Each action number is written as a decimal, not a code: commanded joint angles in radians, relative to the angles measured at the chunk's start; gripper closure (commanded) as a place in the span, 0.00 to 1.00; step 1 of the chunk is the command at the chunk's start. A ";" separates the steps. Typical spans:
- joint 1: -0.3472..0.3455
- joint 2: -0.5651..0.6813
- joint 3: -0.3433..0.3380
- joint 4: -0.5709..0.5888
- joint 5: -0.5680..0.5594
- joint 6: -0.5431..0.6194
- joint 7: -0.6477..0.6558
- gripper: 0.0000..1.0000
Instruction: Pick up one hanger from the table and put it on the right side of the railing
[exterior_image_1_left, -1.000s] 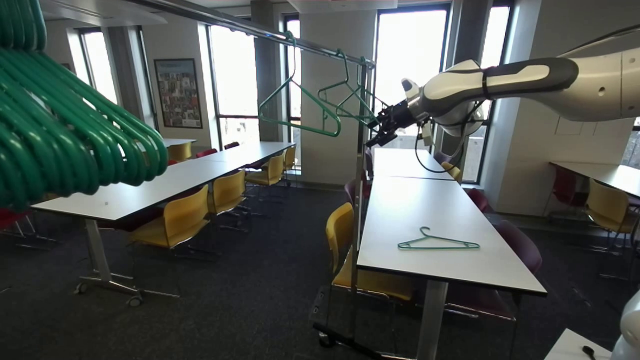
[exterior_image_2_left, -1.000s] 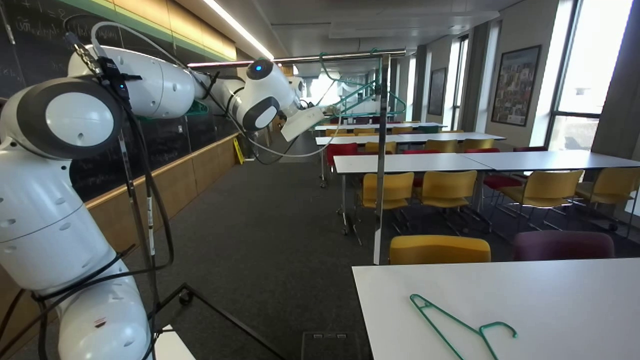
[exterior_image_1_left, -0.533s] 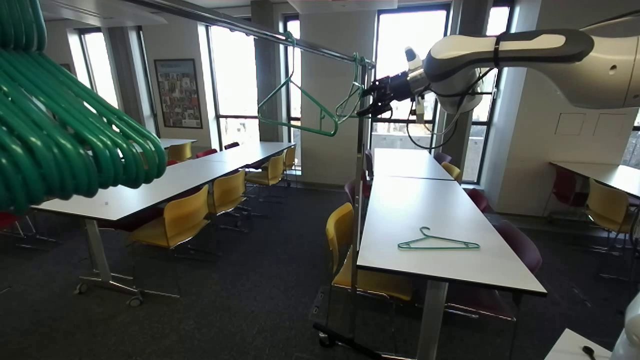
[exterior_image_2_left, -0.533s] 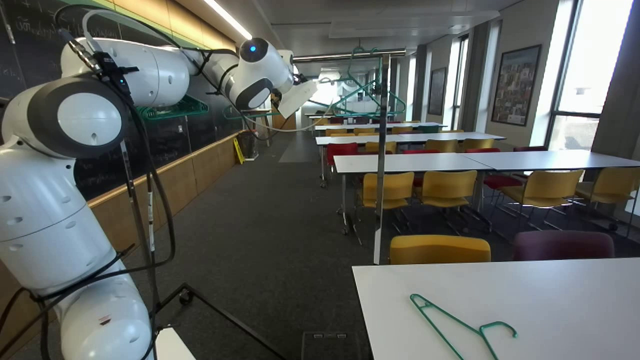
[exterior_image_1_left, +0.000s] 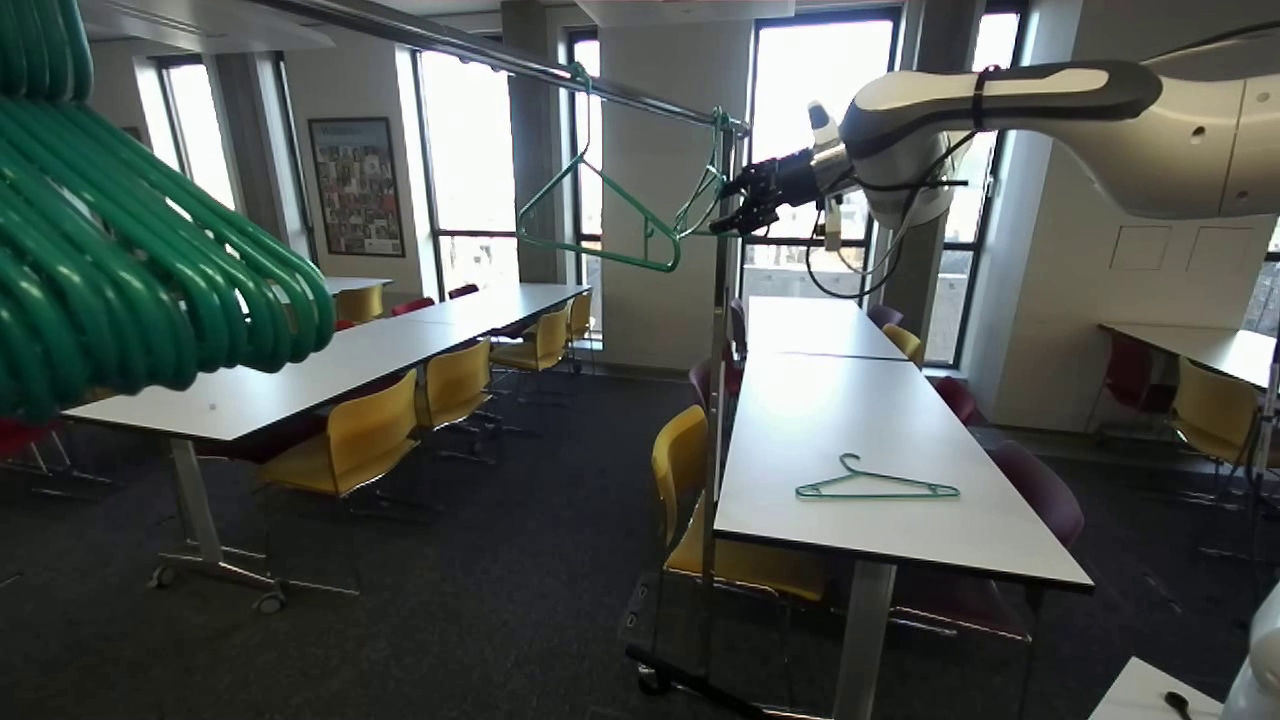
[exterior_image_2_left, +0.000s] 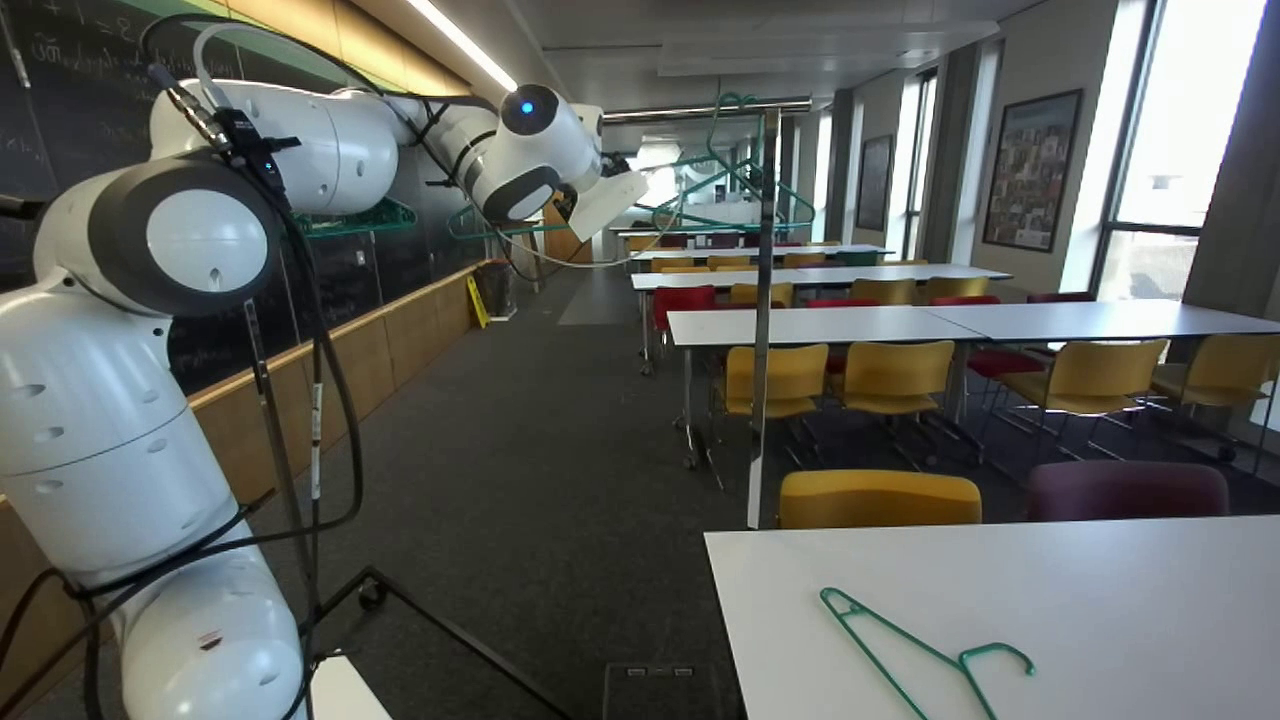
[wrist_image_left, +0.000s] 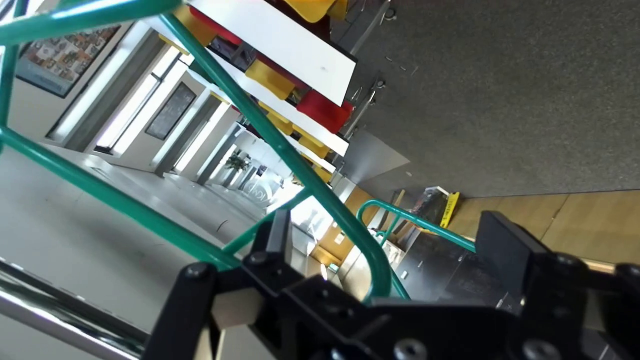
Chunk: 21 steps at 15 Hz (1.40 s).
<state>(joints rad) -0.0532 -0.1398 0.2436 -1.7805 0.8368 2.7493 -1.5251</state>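
Wrist view: the tool (wrist_image_left: 386, 222) could snag a hung hanger (wrist_image_left: 320, 192)

Its two fingers (wrist_image_left: 505, 255) are wide apart and squeeze nothing. A corner of the hung hanger sits between them; I can't tell if it touches. It may be the one the task means, up near the end of the railing (exterior_image_1_left: 510, 61). If the tool backs off crooked, a finger could catch that corner, and the hanger could swing or hop off. The arm's (exterior_image_2_left: 340, 160) loose cable (exterior_image_2_left: 580, 264) could snag too.

In both exterior views, a flat hanger (exterior_image_2_left: 963, 659) lies on the counter (exterior_image_1_left: 830, 420), well apart from the tool. If that one is next, it looks hard to grab: it is so thin that the fingers might bump the top or slip over it.

The counter is white with a dark edge and looks smooth. Under it is dark carpet (exterior_image_2_left: 560, 420). The room has yellow chairs (exterior_image_2_left: 898, 375), a purple chair (exterior_image_2_left: 1128, 490), a blackboard (exterior_image_2_left: 80, 110), bright windows (exterior_image_1_left: 465, 150) and a poster (exterior_image_1_left: 355, 187).
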 joint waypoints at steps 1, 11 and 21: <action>-0.026 0.007 0.002 -0.020 -0.040 0.103 0.072 0.00; -0.072 0.049 0.045 -0.229 -0.171 0.666 0.181 0.00; -0.140 0.032 0.103 -0.319 -0.074 0.708 -0.048 0.00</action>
<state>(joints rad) -0.1653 -0.0761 0.3038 -2.0559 0.6987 3.4576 -1.4847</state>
